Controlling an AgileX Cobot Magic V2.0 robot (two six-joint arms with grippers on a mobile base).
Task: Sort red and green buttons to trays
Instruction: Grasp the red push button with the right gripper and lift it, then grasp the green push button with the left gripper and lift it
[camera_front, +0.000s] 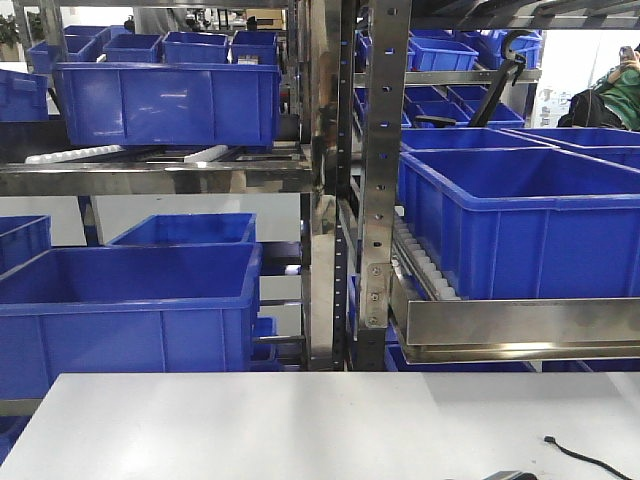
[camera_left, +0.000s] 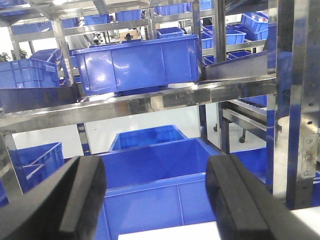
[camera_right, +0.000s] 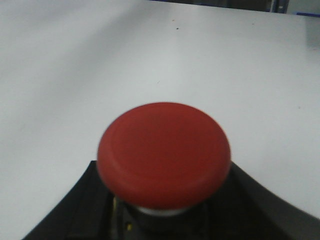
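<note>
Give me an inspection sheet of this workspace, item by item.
Surface: white table, plain and flat.
Job's things: red button between the right gripper's fingers, with the table behind it. Green button and both trays: nothing seen.
Clutter: dark object cut off at the table's near edge, too little showing to identify.
Grippers: left gripper open, nothing between its fingers, facing the racks. Right gripper flanks the red button, contact hidden under the cap.
Cables: thin black cable lying on the table's near right corner.
Surroundings: steel racks holding blue crates; a person at far right.
</note>
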